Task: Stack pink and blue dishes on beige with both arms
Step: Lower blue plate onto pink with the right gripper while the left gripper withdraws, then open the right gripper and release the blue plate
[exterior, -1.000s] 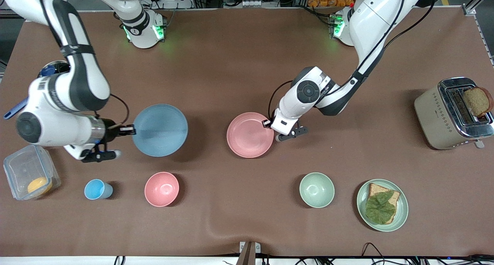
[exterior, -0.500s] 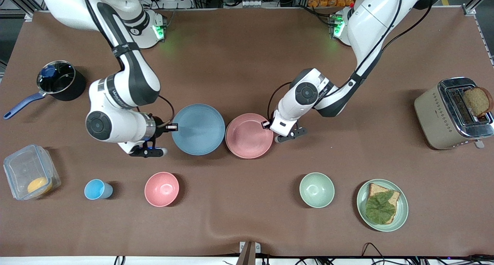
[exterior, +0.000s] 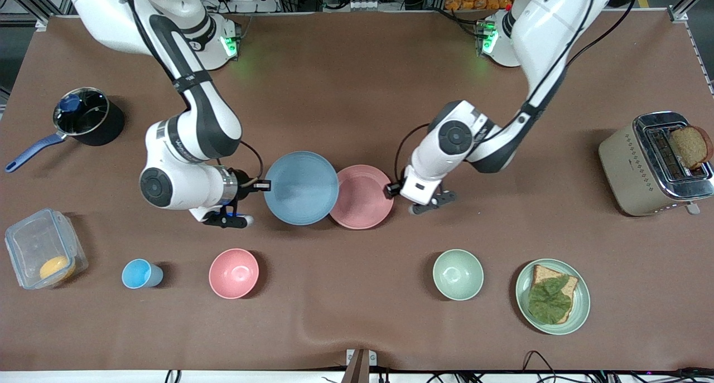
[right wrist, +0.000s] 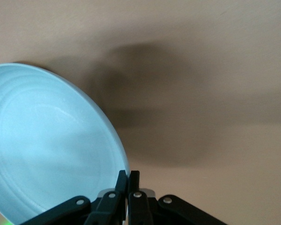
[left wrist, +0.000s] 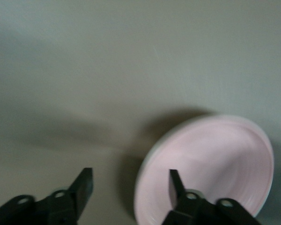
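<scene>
My right gripper (exterior: 262, 186) is shut on the rim of the light blue plate (exterior: 301, 188) and holds it level above the table. The plate's edge overlaps the rim of the pale pink plate (exterior: 365, 199) lying at mid-table. In the right wrist view the fingers (right wrist: 123, 180) pinch the blue plate (right wrist: 51, 145) at its edge. At the pink plate's rim toward the left arm's end is my left gripper (exterior: 390, 190). It stands open (left wrist: 131, 180), one finger over the pink plate (left wrist: 210, 168) and one off it. No beige plate shows; it is hidden or out of view.
Nearer the camera stand a blue cup (exterior: 139, 274), a deep pink bowl (exterior: 234, 273), a green bowl (exterior: 458, 274) and a green plate with bread and lettuce (exterior: 552, 296). A toaster (exterior: 655, 163) is at the left arm's end; a pot (exterior: 88, 117) and a plastic box (exterior: 44, 255) are at the right arm's end.
The right arm carried the blue plate from the right arm's end toward mid-table until it overlaps the pink plate. The left gripper shifted slightly at the pink plate's rim.
</scene>
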Controlling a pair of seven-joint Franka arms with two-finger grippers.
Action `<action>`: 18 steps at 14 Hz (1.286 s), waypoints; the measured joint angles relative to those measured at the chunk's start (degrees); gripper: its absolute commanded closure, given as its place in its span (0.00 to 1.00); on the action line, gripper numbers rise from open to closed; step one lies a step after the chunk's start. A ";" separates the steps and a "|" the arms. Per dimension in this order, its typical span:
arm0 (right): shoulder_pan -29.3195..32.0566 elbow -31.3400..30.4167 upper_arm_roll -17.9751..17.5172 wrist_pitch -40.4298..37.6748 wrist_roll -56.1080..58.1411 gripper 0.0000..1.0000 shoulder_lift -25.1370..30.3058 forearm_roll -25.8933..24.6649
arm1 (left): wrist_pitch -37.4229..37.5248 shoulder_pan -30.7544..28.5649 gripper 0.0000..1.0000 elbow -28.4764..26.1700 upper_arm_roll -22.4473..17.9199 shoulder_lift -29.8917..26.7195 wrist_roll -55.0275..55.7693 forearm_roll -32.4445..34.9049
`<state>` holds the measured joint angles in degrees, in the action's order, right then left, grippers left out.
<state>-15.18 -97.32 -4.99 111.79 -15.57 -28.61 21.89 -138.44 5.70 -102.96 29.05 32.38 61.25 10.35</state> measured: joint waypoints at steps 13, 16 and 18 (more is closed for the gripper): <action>-15.64 -0.63 -0.08 19.02 -18.91 0.91 -7.06 1.01 | 38.28 -20.65 0.00 10.66 -3.44 -27.30 -41.38 -1.02; -15.51 -0.31 0.45 19.15 -18.98 0.00 -7.15 1.01 | 40.03 -15.19 0.00 10.76 -11.24 -30.64 -48.21 -3.80; -14.36 0.55 1.09 16.58 -18.95 0.00 -6.76 1.00 | 40.55 -13.02 0.00 10.75 -13.79 -31.77 -48.87 -4.10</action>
<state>-29.54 -96.77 -3.90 128.38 -34.53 -35.37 22.89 -97.88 -7.32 -92.21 15.27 0.61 12.38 6.26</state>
